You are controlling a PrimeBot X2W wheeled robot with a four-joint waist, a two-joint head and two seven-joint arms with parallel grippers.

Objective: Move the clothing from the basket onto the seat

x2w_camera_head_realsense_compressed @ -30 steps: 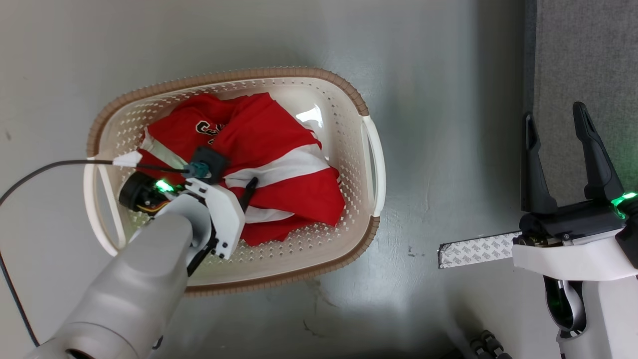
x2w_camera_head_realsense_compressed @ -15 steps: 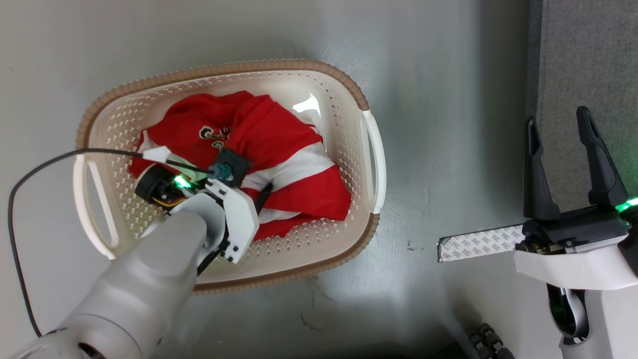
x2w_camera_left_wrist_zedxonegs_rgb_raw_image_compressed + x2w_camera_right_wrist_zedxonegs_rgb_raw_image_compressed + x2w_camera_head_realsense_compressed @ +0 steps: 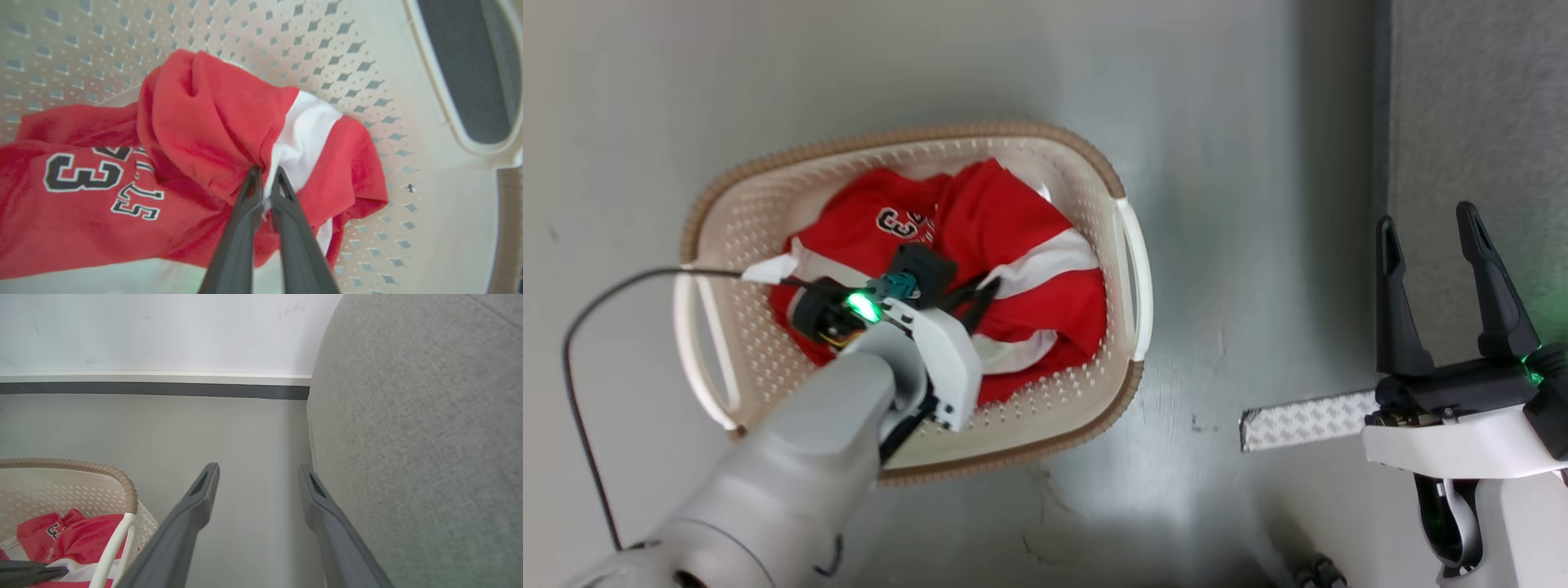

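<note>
**Laundry basket** (image 3: 907, 139): head view, 9 o'clock of centre, standing on the floor (image 3: 1241, 163). Its small shift in the picture looks like camera motion, not a move of the basket.

**Left claw** (image 3: 265, 175): inside the basket. It is now closed, pinching a fold where a red panel meets a white one. A second ago its fingers stood spread over the cloth.

**Red jersey** (image 3: 1013, 220): wholly inside the basket. It has bunched toward the pinch, and the printed number has come clearer at 11 o'clock of the claw. Judgement: the grasp is made and the lift is due next. None of the transfer is done.

**Tape strip** (image 3: 1298, 416): flat on the floor at 4 o'clock.

**Right claw** (image 3: 1427, 220): 3 to 4 o'clock, fingers spread, empty, unchanged.

**Grey sofa** (image 3: 1486, 98): 2 o'clock, well apart from the basket. The part in view carries no clothing.
</note>
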